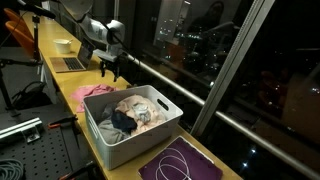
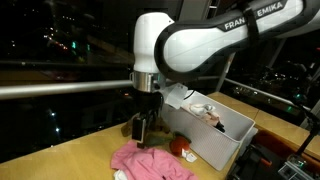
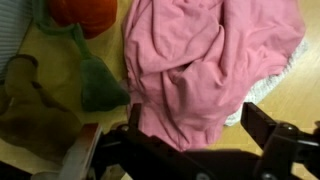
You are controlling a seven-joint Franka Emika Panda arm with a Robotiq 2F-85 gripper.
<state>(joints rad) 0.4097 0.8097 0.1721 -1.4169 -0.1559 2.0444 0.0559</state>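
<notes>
A crumpled pink cloth (image 3: 200,55) lies on the yellow table top, seen in both exterior views (image 1: 88,94) (image 2: 150,162). My gripper (image 3: 198,125) hangs just above one edge of it, open, with the fingers (image 3: 262,122) spread on either side of the fabric and nothing held between them. In an exterior view the gripper (image 2: 140,130) points straight down over the cloth, and the other angle shows the gripper (image 1: 108,68) above the table behind the bin. A bit of white fabric (image 3: 240,108) peeks out from under the pink cloth.
Beside the cloth lie a green padded piece (image 3: 100,85), an orange-red item (image 3: 85,12) and an olive-brown piece (image 3: 35,115). A white bin (image 1: 160,128) full of clothes stands close by. A purple cloth (image 1: 190,165) with a white cord, a laptop (image 1: 70,63) and window glass border the table.
</notes>
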